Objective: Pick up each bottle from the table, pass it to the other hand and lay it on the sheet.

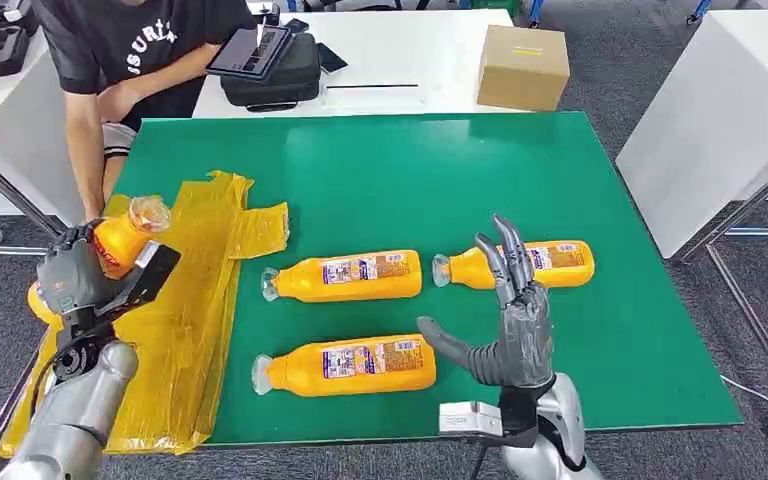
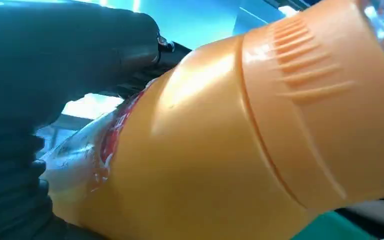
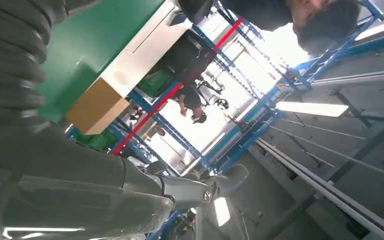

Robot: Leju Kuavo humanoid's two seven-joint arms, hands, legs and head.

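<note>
My left hand [image 1: 75,275] grips an orange bottle [image 1: 120,240] tilted cap-up above the left side of the yellow sheet [image 1: 195,310]. Up close the bottle [image 2: 240,145] has a ribbed shoulder and a red label, with my dark fingers [image 2: 55,65] wrapped round it. My right hand [image 1: 510,320] is raised near the table's front edge with fingers spread and nothing in it; its thumb [image 3: 200,187] shows against the green table. Three more orange bottles lie on their sides on the green table [image 1: 440,170]: one in the middle [image 1: 345,277], one at the front [image 1: 345,366], one to the right [image 1: 550,262].
A person in a black shirt [image 1: 130,45] sits at the far left, one arm reaching down by the sheet's far corner. Behind the green table a white table holds a cardboard box [image 1: 523,66], a black bag [image 1: 275,75] and a tablet [image 1: 250,50].
</note>
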